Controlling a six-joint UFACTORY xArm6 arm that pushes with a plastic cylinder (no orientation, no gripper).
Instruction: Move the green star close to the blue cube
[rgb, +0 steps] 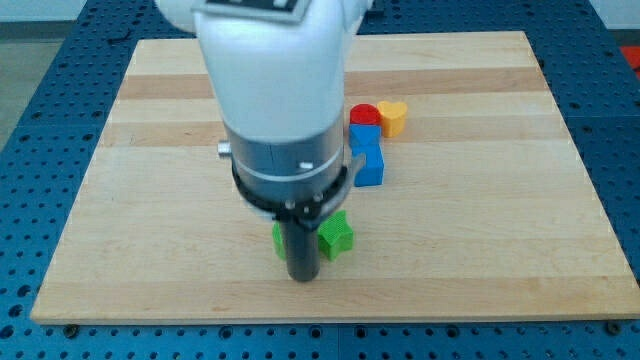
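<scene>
The green star (336, 236) lies on the wooden board (150, 200) near the view's bottom centre. My tip (302, 277) sits just to its left and slightly below, touching or nearly touching it. A second green block (279, 238) shows at the rod's left side, mostly hidden by the rod. The blue cube (365, 136) stands up and to the right of the star, with another blue block (370, 165) right below it. The arm's white and grey body hides the board's middle.
A red round block (364, 114) and a yellow heart-shaped block (393, 117) sit together just above the blue cube. The board's bottom edge (330, 318) runs close below my tip. A blue perforated table surrounds the board.
</scene>
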